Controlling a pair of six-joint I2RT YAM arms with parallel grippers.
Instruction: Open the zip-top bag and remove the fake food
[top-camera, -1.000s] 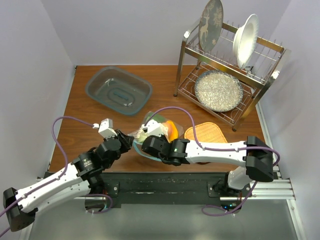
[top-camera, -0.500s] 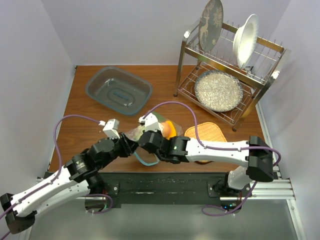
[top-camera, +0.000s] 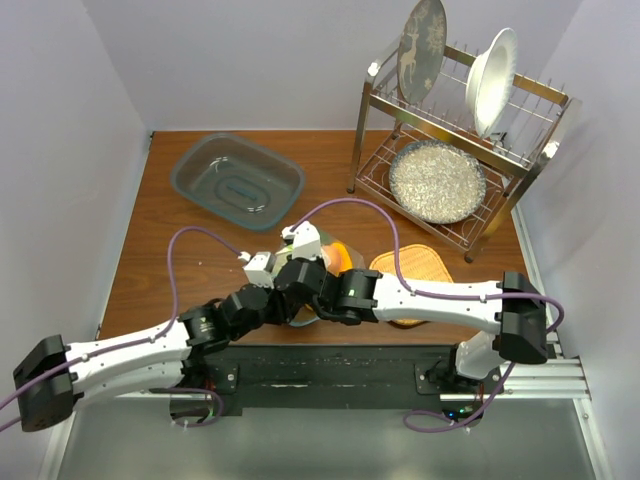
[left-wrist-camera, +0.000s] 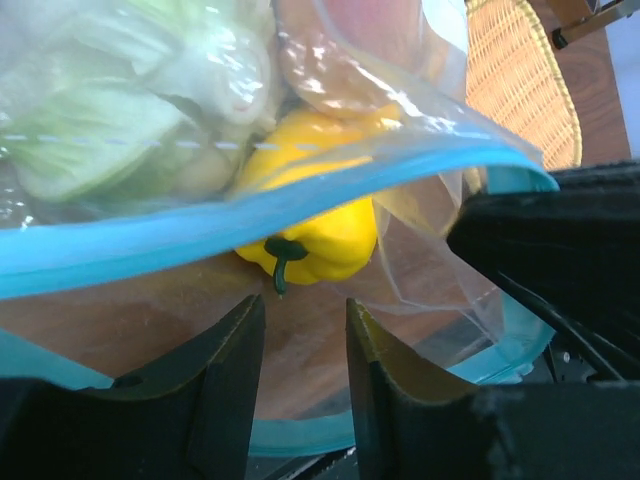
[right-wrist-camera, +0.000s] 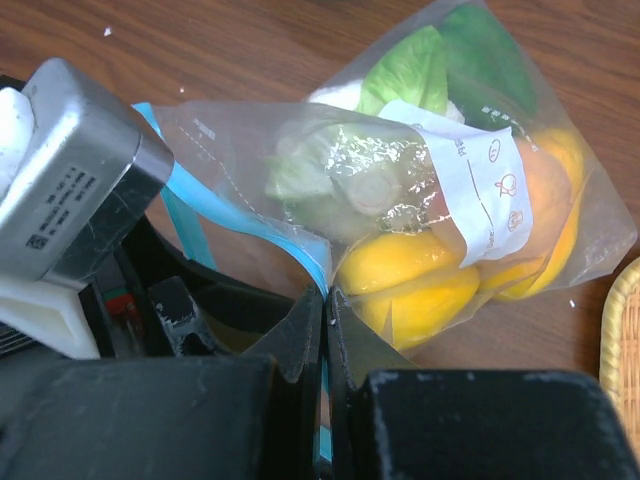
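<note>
Right wrist view: the right gripper (right-wrist-camera: 325, 297) has its two fingers pressed together, pinching one lip of the zip-top bag (right-wrist-camera: 440, 150) at its mouth. The rest of the bag lies on the wooden table (right-wrist-camera: 200, 40), just ahead of these fingertips and extending away to their right. Through the clear plastic, the fake food is packed as follows: a yellow bell pepper (right-wrist-camera: 410, 280) is nearest the pinch, the white cauliflower (right-wrist-camera: 350, 180) with green leaves lies beyond it, a green piece (right-wrist-camera: 480, 60) sits at the far end, and an orange piece (right-wrist-camera: 545, 190) is at the far right. A white label (right-wrist-camera: 470, 180) lies over the middle of the bag. The edge of the woven mat (right-wrist-camera: 620, 340) shows to the right, apart from the bag.

Left wrist view: the left gripper (left-wrist-camera: 305, 312) has its fingers standing apart with a narrow gap, and bare wood shows through that gap. The bag's mouth is directly ahead. The upper teal zip strip (left-wrist-camera: 250, 215) arches across above the fingertips, and the other strip runs low across the finger roots. The yellow pepper sits just beyond the fingertips, stem toward them. Whether either finger touches the plastic cannot be determined.

Top external view: both grippers meet at the bag near the table's near edge.
</note>
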